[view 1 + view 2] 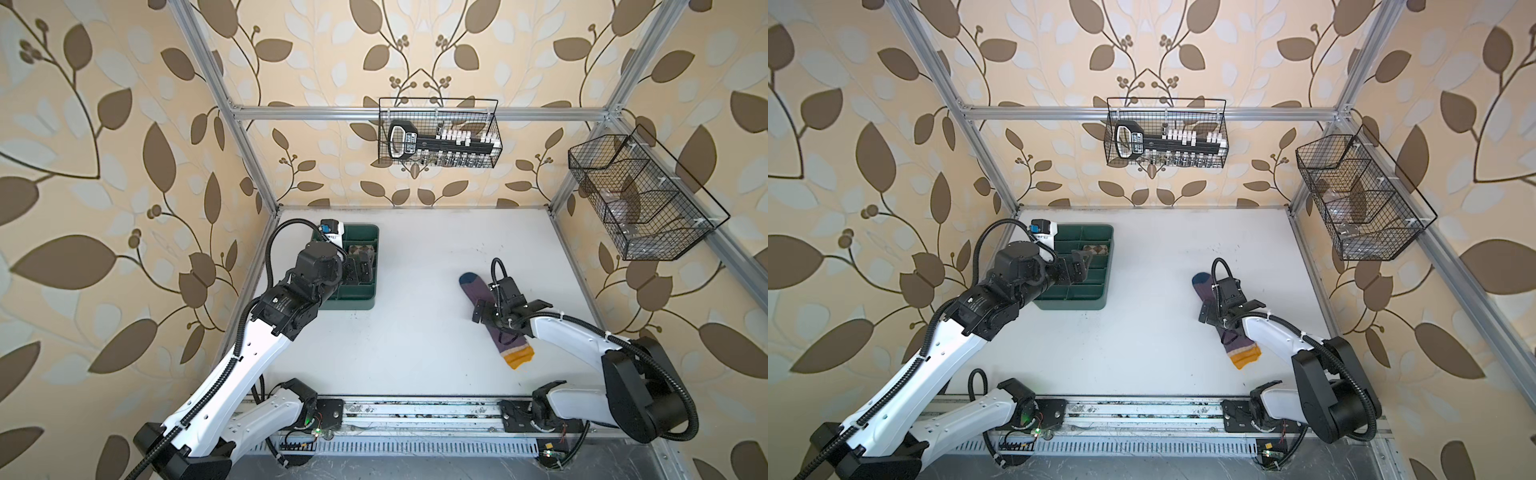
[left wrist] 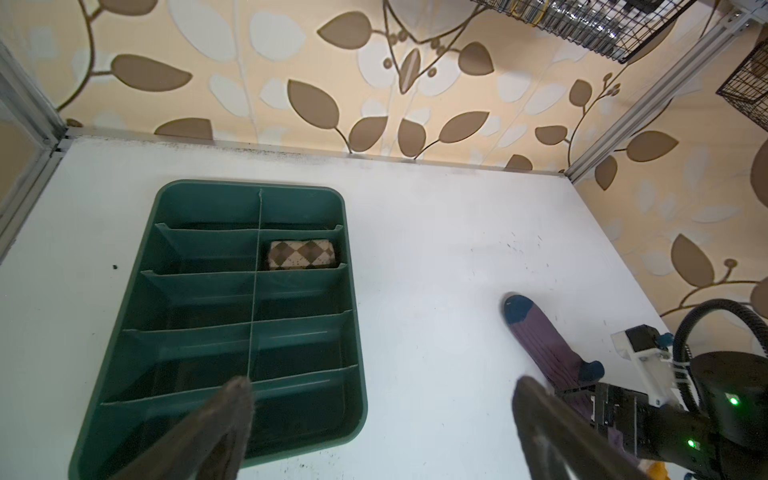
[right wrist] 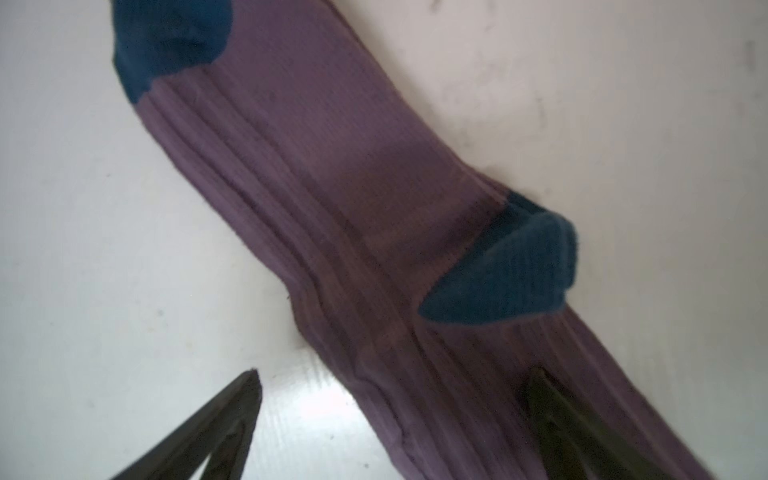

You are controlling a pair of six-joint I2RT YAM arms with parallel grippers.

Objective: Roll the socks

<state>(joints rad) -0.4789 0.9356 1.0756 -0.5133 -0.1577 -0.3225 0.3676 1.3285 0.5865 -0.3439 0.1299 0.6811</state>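
Observation:
A tan sock with brown diamonds lies rolled up in one compartment of the green tray; both top views show it there. My left gripper hangs open over the tray's near end, holding nothing. The purple sock lies flat and unrolled on the white table, blue toe away from me, orange cuff near. My right gripper is open low over its leg below the blue heel. One finger is over the fabric, the other over bare table.
The green tray stands at the left rear of the table. A wire basket with tools hangs on the back wall. Another wire basket hangs on the right wall. Metal frame posts line the table's edges, and the arms' base rail runs along the front.

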